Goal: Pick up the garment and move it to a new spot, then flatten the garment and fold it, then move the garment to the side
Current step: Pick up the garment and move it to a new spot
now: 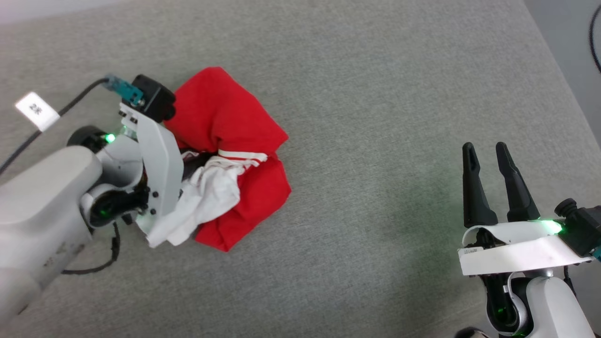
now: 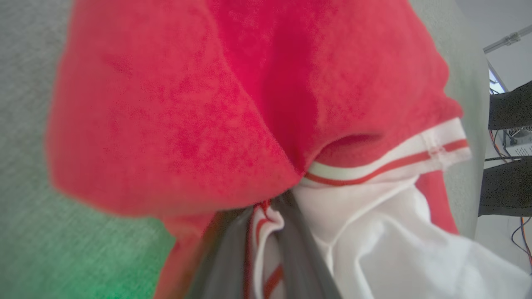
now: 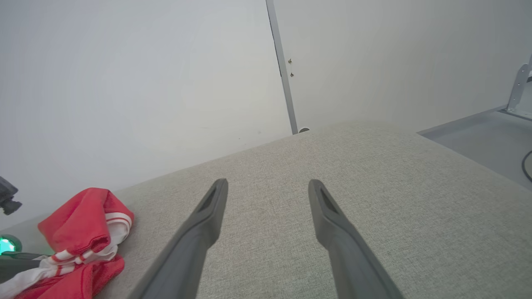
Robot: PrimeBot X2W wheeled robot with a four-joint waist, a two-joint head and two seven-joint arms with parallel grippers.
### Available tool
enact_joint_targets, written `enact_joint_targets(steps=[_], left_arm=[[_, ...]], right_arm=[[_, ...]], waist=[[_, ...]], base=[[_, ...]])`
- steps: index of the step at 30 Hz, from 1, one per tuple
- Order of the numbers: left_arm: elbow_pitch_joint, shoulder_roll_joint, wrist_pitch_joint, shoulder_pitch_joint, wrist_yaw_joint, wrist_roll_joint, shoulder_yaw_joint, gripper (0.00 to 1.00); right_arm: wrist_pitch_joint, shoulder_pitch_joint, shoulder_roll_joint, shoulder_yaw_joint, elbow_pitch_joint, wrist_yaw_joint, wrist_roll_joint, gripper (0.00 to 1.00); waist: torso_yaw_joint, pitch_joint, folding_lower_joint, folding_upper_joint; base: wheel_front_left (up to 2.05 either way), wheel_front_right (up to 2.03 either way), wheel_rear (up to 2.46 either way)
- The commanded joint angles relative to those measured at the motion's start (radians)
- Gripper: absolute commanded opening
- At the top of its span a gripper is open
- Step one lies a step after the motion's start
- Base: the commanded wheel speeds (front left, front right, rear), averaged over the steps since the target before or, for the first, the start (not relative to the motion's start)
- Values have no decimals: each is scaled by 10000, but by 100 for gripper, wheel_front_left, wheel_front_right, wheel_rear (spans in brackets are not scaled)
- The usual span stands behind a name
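Observation:
The garment point(image 1: 225, 155) lies bunched in a heap on the grey cloth-covered table point(image 1: 375, 141), red with a white sleeve and red-white striped trim. My left gripper point(image 1: 191, 162) reaches into the heap from the left, its fingertips buried in the folds. In the left wrist view the left gripper point(image 2: 268, 209) is shut on a fold of the garment point(image 2: 187, 104), with striped white cloth pinched between its dark fingers point(image 2: 224, 257). My right gripper point(image 1: 488, 157) stands open over bare table at the lower right, far from the cloth. The right wrist view shows the right gripper point(image 3: 268, 185) with nothing between its fingers and the garment point(image 3: 83, 224) far left.
A black cable with a white tag point(image 1: 36, 110) runs from my left wrist off the left side. The table's right edge point(image 1: 558, 70) drops to a grey floor where a dark cable point(image 1: 595, 37) lies. A pale wall point(image 3: 166, 83) rises behind the table.

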Motion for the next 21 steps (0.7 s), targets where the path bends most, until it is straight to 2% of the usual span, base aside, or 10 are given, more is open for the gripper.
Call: enact_joint_targets(steps=[1, 7, 11, 12, 13, 15, 16, 17, 19, 21], left_arm=[[278, 32, 436, 346, 114, 382, -323, 0], [420, -95, 733, 544, 149, 653, -475, 0], [188, -368, 344, 514, 142, 640, -493, 0], [120, -428, 183, 480, 135, 555, -487, 4], [57, -540, 13, 433, 131, 450, -472, 21], [-95, -693, -385, 286, 86, 295, -437, 47], [-151, -756, -578, 239, 86, 162, -423, 71], [-250, -858, -711, 197, 65, 86, -402, 86], [-439, -968, -1074, 122, 54, -154, -359, 98], [-554, -1090, -1575, -26, 54, -303, -283, 100]], right_arm=[[-47, -11, 21, 74, -102, 4, 109, 100], [-46, 28, 23, 112, -140, 4, 91, 100], [-46, -171, 21, 171, 24, 4, -253, 100], [-46, -228, 21, 221, 89, 4, -392, 100], [-46, -273, 18, 218, 171, 4, -581, 100], [-46, -346, 15, 245, 374, 3, -934, 100], [-47, -392, 15, 269, 486, 3, -1123, 100], [-47, -435, 12, 239, 598, 4, -1342, 100], [-47, -508, 14, 198, 815, 3, -1690, 100], [-46, -582, 8, 81, 1009, 3, -2033, 100]], waist=[[-497, 474, 0, 0], [-504, 590, 0, 0], [-128, 400, 0, 0], [-1, 323, 0, 0], [175, 220, 0, 0], [529, 12, 0, 0], [715, -96, 0, 0], [944, -225, 0, 0], [1387, -477, 0, 0], [1874, -714, 0, 0]], base=[[0, 0, 0], [0, 0, 0], [0, 0, 0], [0, 0, 0], [0, 0, 0], [0, 0, 0], [0, 0, 0], [0, 0, 0], [0, 0, 0], [0, 0, 0]])
